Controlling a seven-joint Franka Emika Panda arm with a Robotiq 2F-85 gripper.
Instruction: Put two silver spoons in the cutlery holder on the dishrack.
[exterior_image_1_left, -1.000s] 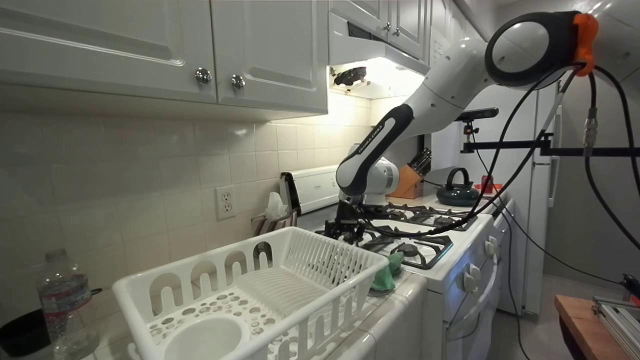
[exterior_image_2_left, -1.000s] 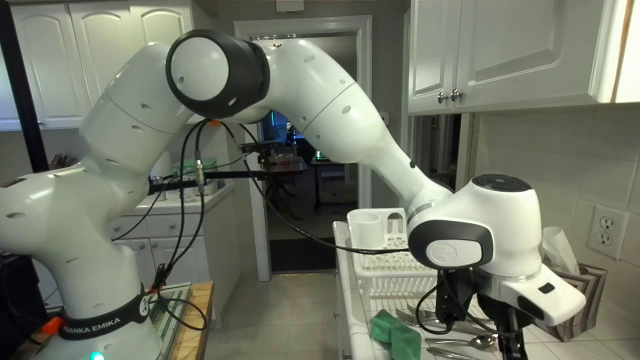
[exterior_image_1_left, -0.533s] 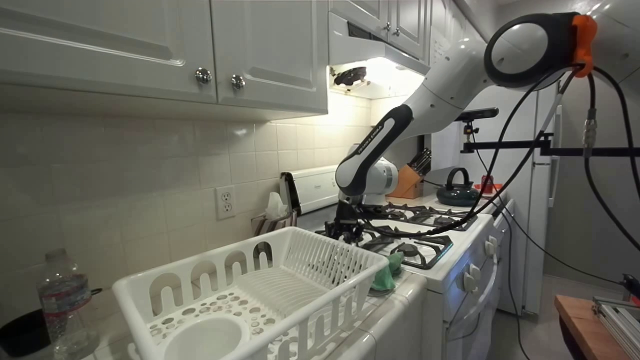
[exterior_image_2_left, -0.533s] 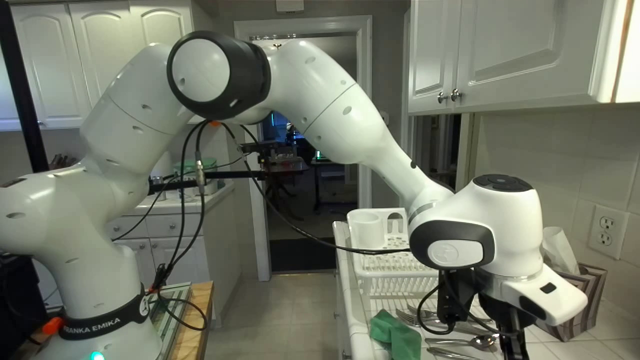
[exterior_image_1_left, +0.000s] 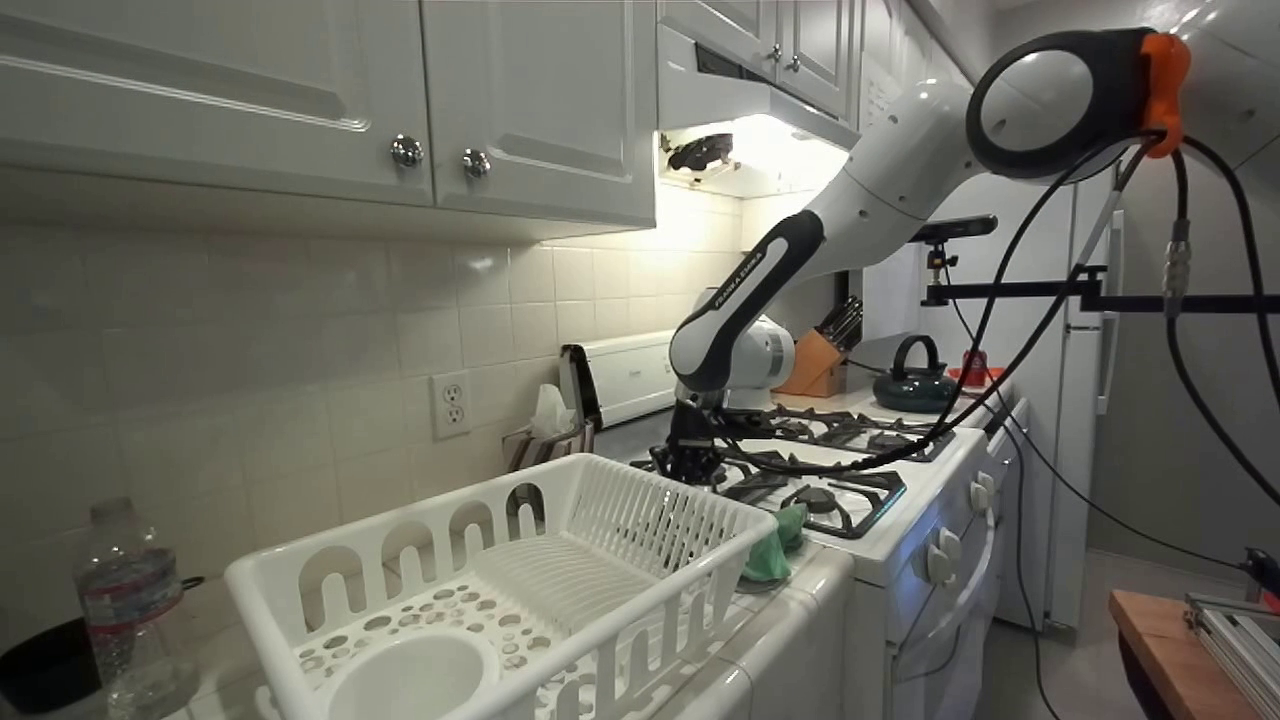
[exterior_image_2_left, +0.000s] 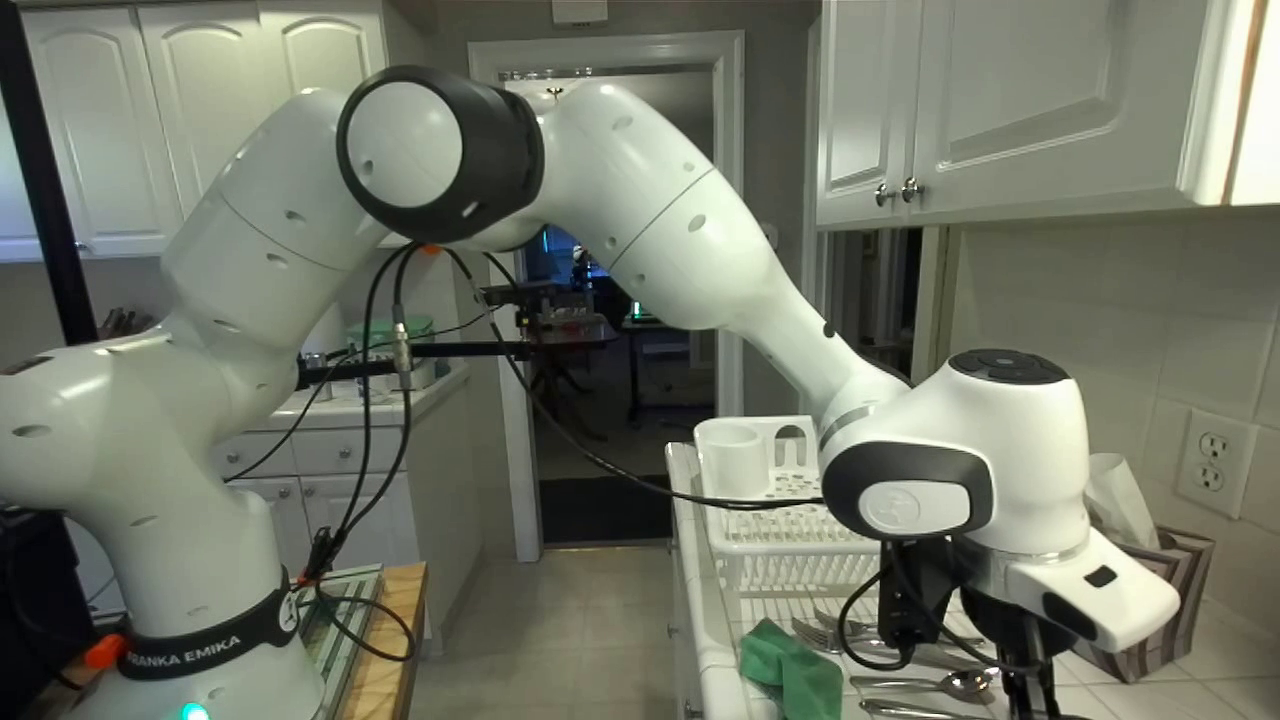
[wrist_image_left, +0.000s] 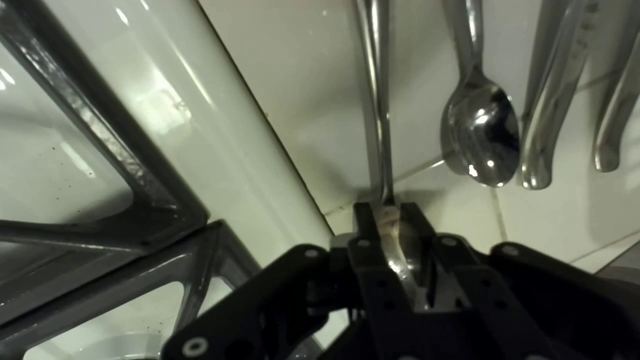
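A silver spoon (wrist_image_left: 384, 115) reaches down to my gripper (wrist_image_left: 386, 206) in the wrist view, handle away from me. Its bowl end lies in the narrow space between the fingers and looks turned on edge; the jaws are drawn in around it from both sides. A second silver spoon (wrist_image_left: 484, 132) lies bowl up to the right, apart from the fingers. The white dishrack (exterior_image_1_left: 275, 575) stands on the counter beyond the gripper. At its end is the cup-shaped cutlery holder (exterior_image_2_left: 733, 460), with no spoon seen in it. The fingertips are cut off or dark in both exterior views.
Fork handles lie right of the second spoon. Forks (exterior_image_2_left: 820, 635) and a green cloth (exterior_image_2_left: 800, 675) lie between rack and gripper. The stove's black grate (wrist_image_left: 165, 200) and raised edge run close on the left. A tissue box (exterior_image_2_left: 1160, 610) stands by the wall.
The gripper's fingers have come together in both exterior views. The arm has sunk very slightly. A utensil at the bottom of an exterior view has shifted a little to the right.
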